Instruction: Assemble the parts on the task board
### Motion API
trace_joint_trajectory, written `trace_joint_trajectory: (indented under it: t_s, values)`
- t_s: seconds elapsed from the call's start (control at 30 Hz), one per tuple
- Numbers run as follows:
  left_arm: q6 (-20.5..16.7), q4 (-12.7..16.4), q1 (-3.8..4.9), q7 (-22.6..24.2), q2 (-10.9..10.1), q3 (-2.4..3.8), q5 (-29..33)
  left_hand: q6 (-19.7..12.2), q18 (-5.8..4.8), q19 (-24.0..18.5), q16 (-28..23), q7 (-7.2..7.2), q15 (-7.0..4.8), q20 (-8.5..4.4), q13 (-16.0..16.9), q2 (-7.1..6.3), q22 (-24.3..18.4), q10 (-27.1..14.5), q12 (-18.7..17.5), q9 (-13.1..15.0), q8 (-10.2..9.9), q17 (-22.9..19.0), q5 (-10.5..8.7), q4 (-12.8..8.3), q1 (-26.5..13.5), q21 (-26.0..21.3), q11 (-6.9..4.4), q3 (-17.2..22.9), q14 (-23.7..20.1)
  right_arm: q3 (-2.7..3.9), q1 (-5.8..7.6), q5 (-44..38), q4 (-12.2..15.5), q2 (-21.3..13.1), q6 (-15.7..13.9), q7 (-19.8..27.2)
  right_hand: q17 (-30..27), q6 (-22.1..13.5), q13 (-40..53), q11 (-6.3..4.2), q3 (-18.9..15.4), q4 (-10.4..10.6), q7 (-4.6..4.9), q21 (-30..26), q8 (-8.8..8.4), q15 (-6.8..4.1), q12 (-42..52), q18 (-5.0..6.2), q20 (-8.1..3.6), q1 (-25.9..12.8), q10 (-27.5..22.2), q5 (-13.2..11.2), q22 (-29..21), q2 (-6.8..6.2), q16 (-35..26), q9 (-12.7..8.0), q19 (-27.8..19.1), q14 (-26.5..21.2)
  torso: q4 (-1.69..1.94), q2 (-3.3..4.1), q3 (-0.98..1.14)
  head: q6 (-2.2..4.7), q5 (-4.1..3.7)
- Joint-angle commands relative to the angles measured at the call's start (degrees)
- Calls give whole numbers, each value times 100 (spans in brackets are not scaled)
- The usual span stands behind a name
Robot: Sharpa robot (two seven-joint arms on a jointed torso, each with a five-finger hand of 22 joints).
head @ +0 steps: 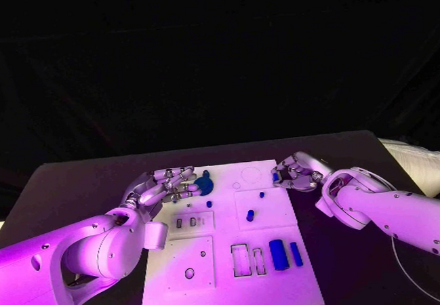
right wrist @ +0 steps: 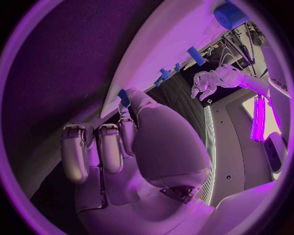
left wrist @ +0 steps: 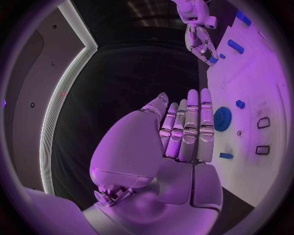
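We see the left hand (head: 168, 185), fingers extended and holding nothing, poised beside the blue gear (head: 204, 185) at the task board (head: 225, 281) far-left corner. The right hand (head: 297, 173) pinches a small blue part (right wrist: 124, 96) at the board's far-right edge, presumably for insertion.

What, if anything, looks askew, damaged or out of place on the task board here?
Nothing stands out. The task board lies flat, blue parts sit on it, and the blue gear rests beside the left hand. No damage shows.
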Motion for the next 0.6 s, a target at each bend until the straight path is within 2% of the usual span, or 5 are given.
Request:
trace_joint_trajectory:
  t_s: [0.03,0.27,0.6]
  values:
    - [110,12,5,26,7,4,6,-45,90,33,-33,10,28,-6,-6,-55,-8,-25,-18,-4,-12,6,27,-7,-16,-33,0,41,-11,2,-5,-102,0,7,27,-20,698,38,407,-12,37,-6,2,34,-3,-41,17,-21,-18,-10,44,-27,899,28,22,3,161,456,1,2,-1,-2,-7]
    - [106,16,5,23,5,4,6,-45,90,33,-33,10,28,-6,-6,-55,-8,-25,-18,-4,-12,6,27,-7,-16,-33,0,41,-11,2,-5,-111,7,12,-29,-16,709,175,468,-40,83,-39,-39,42,35,-60,90,-25,-33,-57,83,-62,918,40,26,22,174,458,1,2,-1,-11,-8]
    - [105,15,5,26,-2,4,6,-45,90,33,-33,10,28,-6,-6,-55,-8,-25,-18,-4,-12,6,27,-7,-16,-33,0,41,-11,14,-6,-113,40,28,-320,-37,771,626,615,-194,230,-138,-229,70,225,-183,264,-41,-131,-116,185,-172,988,225,50,119,224,471,5,-5,-2,-28,-2]
